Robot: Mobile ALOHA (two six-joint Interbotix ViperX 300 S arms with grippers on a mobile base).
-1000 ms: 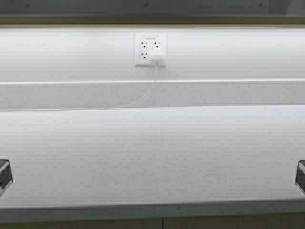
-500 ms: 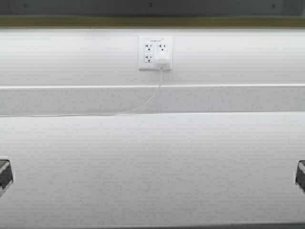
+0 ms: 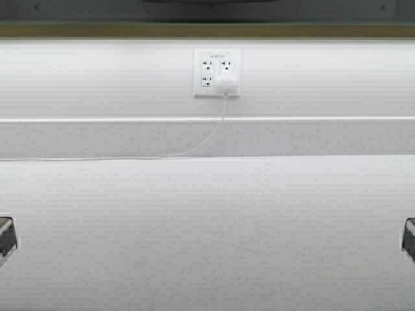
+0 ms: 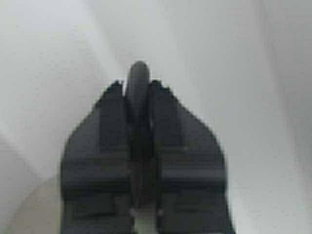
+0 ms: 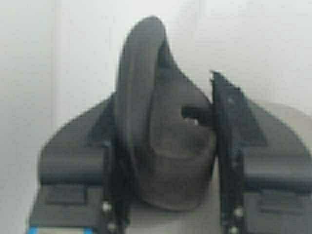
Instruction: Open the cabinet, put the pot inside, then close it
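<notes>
Pot held by both black loop handles, its body outside the high view.

Left gripper is clenched tight on one thin handle; right gripper grasps the other loop between its fingers. Ahead lies a white countertop, with a wall outlet carrying a white charger and its cable. The cabinet shows only as a tan edge along the top.

Wide bare counter ahead of me; only a thin white cable trails along its back edge, up to the wall outlet, under the cabinet.
</notes>
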